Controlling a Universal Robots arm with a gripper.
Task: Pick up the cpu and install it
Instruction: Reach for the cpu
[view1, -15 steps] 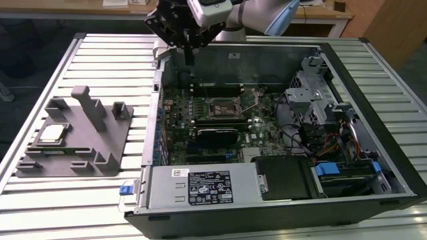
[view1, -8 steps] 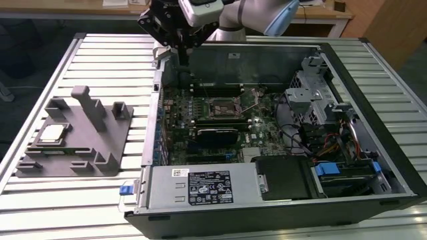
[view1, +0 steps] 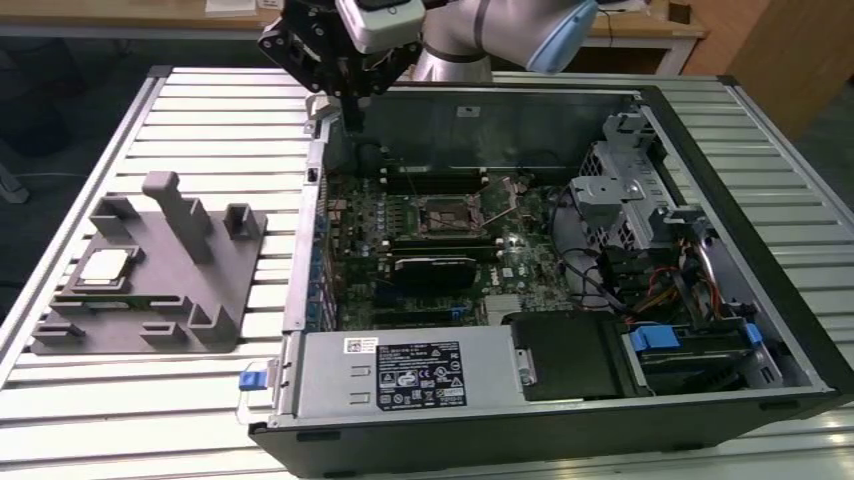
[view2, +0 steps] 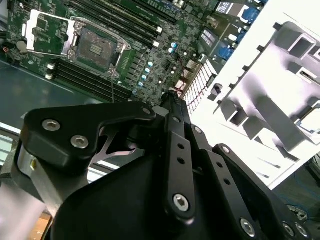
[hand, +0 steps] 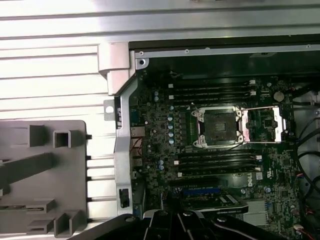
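Observation:
The cpu (view1: 104, 267), a small silvery square with a tan rim, lies on the grey fixture tray (view1: 160, 300) at the exterior view's left, outside the computer case. My gripper (view1: 352, 108) hangs high over the far left corner of the open case, far from the cpu, its black fingers (view2: 173, 100) closed together with nothing between them. The motherboard's cpu socket (view1: 447, 213) stands uncovered in both wrist views (hand: 217, 127) (view2: 97, 47), with its metal load plate (hand: 265, 122) flipped open beside it.
The open computer case (view1: 747, 120) lies on a slatted metal table (view1: 120, 400). Inside are memory slots (hand: 215, 90), a power supply (view1: 400, 375), drive cages (view1: 627, 160) and cable bundles (view1: 654, 270). The tray's upright posts (view1: 174, 210) rise near the cpu.

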